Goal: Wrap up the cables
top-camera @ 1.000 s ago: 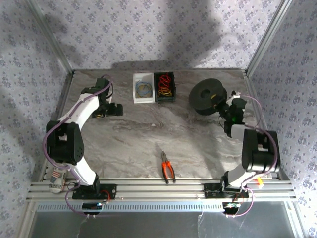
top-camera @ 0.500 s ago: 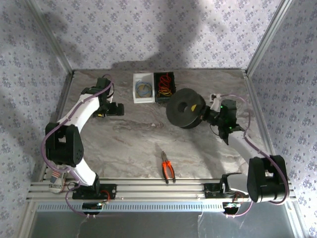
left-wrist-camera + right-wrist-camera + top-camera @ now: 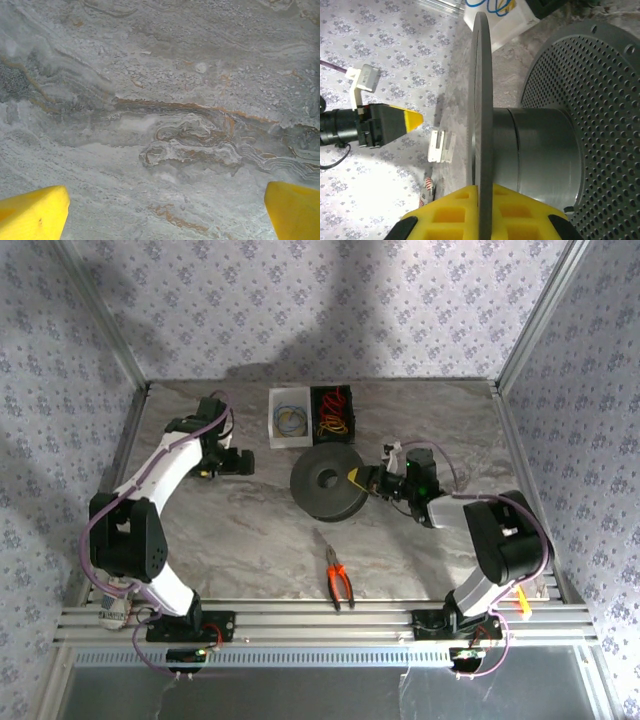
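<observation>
Two arms, two containers, one spool and one pair of pliers stand on the marble table point(image 3: 250, 530).

The left gripper point(image 3: 240, 462) hangs over bare marble at the left, its jaws spread wide. In the left wrist view its yellow fingertips point(image 3: 32, 212) sit at opposite lower corners with nothing between them.

The right gripper point(image 3: 358, 478) is clamped on the thin flange of the dark grey spool point(image 3: 325, 483) near the table's middle. In the right wrist view its yellow fingers point(image 3: 452, 212) pinch that flange edge-on. Whether the spool touches the table cannot be told.

The cables point(image 3: 333, 416), one bunch of red, orange and yellow wires, lie in the black bin point(image 3: 315, 435) at the far edge. They are beyond the spool and apart from both grippers. Touching that bin on its left is the white tray point(image 3: 290, 440), which holds one blue-and-yellow coil point(image 3: 289, 419).

Patterned walls point(image 3: 300, 310) close the left, far and right sides, and an aluminium rail point(image 3: 330, 625) closes the near side. Open marble lies between the left gripper and the spool, and around the pliers point(image 3: 338, 578) near the rail.
</observation>
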